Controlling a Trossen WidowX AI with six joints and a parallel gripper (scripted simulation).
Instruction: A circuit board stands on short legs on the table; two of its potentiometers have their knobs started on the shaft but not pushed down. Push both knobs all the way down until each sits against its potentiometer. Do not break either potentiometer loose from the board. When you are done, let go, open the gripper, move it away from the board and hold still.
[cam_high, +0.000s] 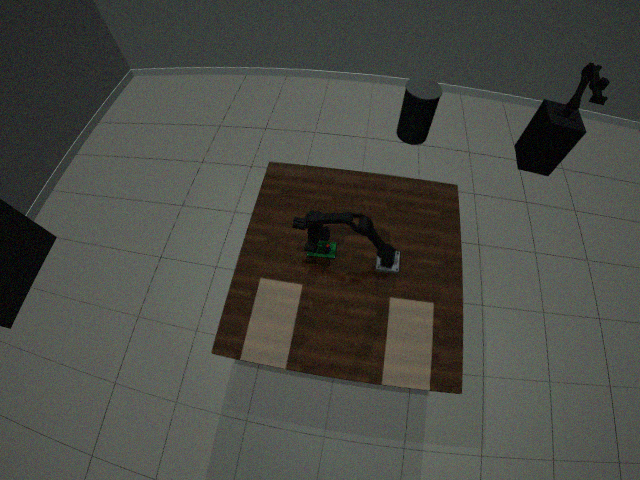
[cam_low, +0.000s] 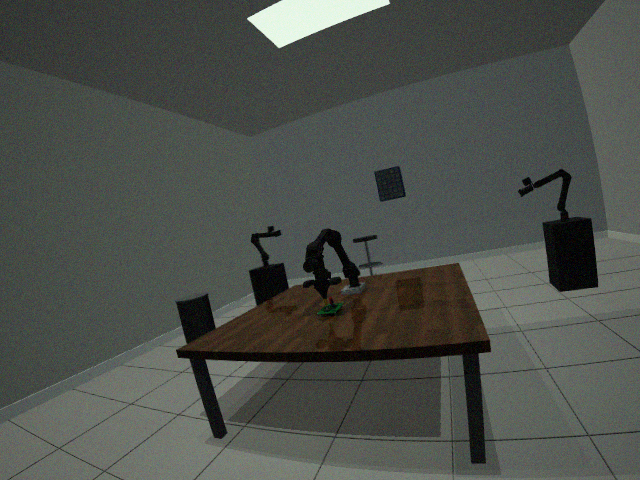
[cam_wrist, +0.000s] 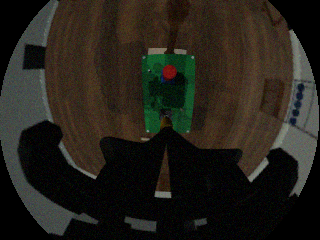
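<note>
The green circuit board (cam_high: 331, 254) (cam_low: 336, 311) (cam_wrist: 187, 122) stands on the table. A red knob (cam_wrist: 169, 72) (cam_high: 327, 246) (cam_low: 330, 300) stands toward the far end of the board in the wrist view, with a bit of blue beside its base. A yellow knob (cam_wrist: 165, 121) is at the near end, partly hidden by the fingertips. My gripper (cam_wrist: 167, 130) (cam_low: 325, 297) is shut with nothing seen between its fingers, its tips right at or just above the yellow knob. Contact, and how deep either knob sits, cannot be told.
The arm's pale base plate (cam_high: 381, 268) (cam_low: 349, 291) is bolted to the wooden table (cam_high: 413, 206) (cam_low: 413, 330). Two light rectangles (cam_high: 272, 322) (cam_high: 408, 343) lie along one table edge. Dark pedestals with other arms and a dark cylinder (cam_high: 419, 113) stand beyond the table.
</note>
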